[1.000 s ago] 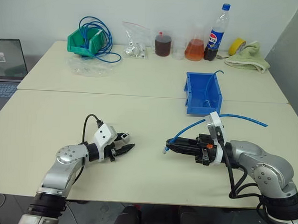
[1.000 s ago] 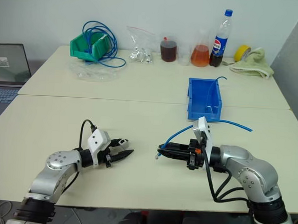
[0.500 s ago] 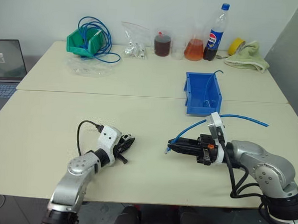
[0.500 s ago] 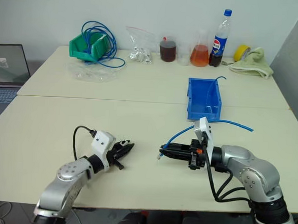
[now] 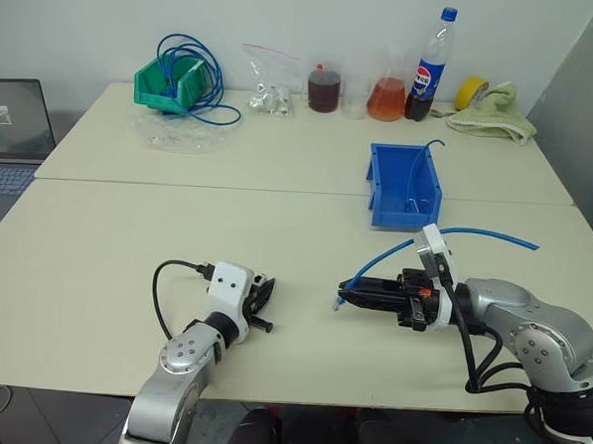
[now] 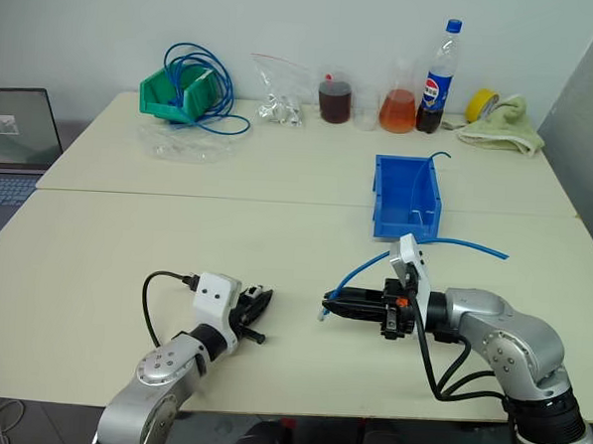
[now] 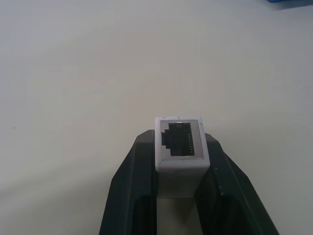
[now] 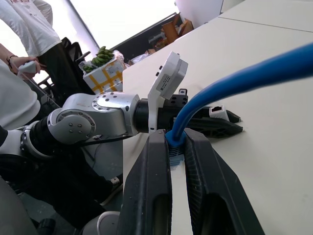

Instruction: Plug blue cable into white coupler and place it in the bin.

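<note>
Smooth cream bench [image 5: 277,221] carries both arms. Left end effector [image 7: 181,161] clamps the boxy white coupler [image 7: 180,147], dark socket outward. Right end effector [image 5: 351,290] pinches the glossy blue cable [image 5: 384,254] near its plug, close before the blue plastic bin [image 5: 403,188].

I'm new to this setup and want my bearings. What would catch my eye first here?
Probably the two arms facing each other at the table's near edge: the right gripper pinches the blue cable near its plug, and the left gripper clamps the white coupler, socket outward. Behind them the blue bin stands out mid-table.
</note>
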Controlling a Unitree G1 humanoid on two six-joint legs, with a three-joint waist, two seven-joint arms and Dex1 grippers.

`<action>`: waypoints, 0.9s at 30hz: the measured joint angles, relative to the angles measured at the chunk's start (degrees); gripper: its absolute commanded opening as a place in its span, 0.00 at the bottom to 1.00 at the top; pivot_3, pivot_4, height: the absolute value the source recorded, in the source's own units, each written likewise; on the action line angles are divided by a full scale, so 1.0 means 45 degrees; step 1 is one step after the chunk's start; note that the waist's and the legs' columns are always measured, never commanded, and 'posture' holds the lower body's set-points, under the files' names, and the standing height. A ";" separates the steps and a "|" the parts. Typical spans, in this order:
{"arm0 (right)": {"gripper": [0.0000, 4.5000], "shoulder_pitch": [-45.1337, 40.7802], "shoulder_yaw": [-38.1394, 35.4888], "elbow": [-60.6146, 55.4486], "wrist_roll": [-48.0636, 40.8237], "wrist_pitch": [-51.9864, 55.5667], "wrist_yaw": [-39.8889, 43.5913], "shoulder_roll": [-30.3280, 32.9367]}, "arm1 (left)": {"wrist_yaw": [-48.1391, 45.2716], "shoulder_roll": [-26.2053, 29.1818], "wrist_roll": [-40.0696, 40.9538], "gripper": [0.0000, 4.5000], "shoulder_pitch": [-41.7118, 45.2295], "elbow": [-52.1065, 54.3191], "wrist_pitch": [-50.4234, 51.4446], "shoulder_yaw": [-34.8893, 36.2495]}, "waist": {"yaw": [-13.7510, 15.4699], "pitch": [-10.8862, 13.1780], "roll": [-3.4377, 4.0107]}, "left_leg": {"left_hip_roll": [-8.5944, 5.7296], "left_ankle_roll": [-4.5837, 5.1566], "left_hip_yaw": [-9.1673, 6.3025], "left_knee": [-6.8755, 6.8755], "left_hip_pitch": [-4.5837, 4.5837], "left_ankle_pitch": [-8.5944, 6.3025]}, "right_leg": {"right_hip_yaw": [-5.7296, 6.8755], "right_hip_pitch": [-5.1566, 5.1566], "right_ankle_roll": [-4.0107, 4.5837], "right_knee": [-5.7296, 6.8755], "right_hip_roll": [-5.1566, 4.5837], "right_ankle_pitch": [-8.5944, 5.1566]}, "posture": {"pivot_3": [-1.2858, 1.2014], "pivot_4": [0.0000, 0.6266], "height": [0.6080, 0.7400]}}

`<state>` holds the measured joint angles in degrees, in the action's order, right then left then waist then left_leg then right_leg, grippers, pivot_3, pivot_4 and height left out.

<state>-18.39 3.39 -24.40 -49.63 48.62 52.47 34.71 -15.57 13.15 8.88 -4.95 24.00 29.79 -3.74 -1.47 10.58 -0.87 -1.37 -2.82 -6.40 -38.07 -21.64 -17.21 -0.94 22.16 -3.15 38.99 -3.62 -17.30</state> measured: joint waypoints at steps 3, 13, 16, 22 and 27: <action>0.02 0.0000 -0.0005 0.0000 -0.0007 0.0038 0.0007 0.0079 | 0.0090 -0.0085 -0.0021 0.14 -0.0002 -0.0004 0.0002 -0.0067 | 0.0000 -0.0004 0.0003 | -0.0001 0.0000 0.0001 -0.0001 0.0001 0.0000 | -0.0001 -0.0002 0.0000 0.0000 0.0000 0.0000 | 0.52 0.24 1.00; 0.02 0.0000 -0.0051 -0.0001 -0.0155 0.0141 0.0044 0.0203 | 0.0263 -0.0595 0.0209 0.57 0.0133 -0.0320 -0.0064 -0.0027 | 0.0017 -0.0012 0.0011 | 0.0003 0.0002 0.0005 0.0001 0.0065 -0.0001 | 0.0000 -0.0068 -0.0001 -0.0001 0.0004 0.0000 | 0.52 0.24 1.00; 0.02 0.0000 -0.0077 -0.0001 -0.0158 0.0141 0.0059 0.0235 | 0.0261 -0.0620 0.0266 0.68 0.0139 -0.0397 -0.0086 -0.0046 | 0.0016 -0.0011 0.0010 | 0.0007 0.0004 0.0013 0.0020 0.0147 -0.0003 | -0.0001 -0.0146 -0.0001 -0.0012 0.0008 -0.0002 | 0.52 0.24 1.00; 0.02 0.0005 -0.0084 -0.0001 -0.0161 0.0141 0.0083 0.0253 | 0.0257 -0.0615 0.0270 0.92 0.0144 -0.0488 -0.0290 -0.0075 | -0.0029 -0.0012 0.0011 | 0.0022 0.0006 0.0020 0.0023 0.0179 -0.0003 | 0.0000 -0.0173 -0.0002 -0.0011 0.0031 -0.0003 | 0.52 0.24 1.00; 0.02 0.0005 -0.0084 -0.0001 -0.0167 0.0141 0.0088 0.0253 | 0.0078 -0.0389 0.0350 1.00 0.0085 -0.0483 -0.0436 -0.0017 | -0.0037 -0.0012 0.0011 | 0.0023 0.0006 0.0013 0.0023 0.0180 -0.0003 | -0.0004 -0.0171 -0.0001 -0.0011 0.0032 -0.0003 | 0.52 0.24 1.00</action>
<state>-18.37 3.01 -24.41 -50.38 49.26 52.87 35.84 -15.22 11.40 10.46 -4.57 21.82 27.83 -3.81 -1.64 10.53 -0.82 -1.27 -2.79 -6.34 -37.97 -20.83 -17.23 -0.95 21.39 -3.15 38.94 -3.48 -17.32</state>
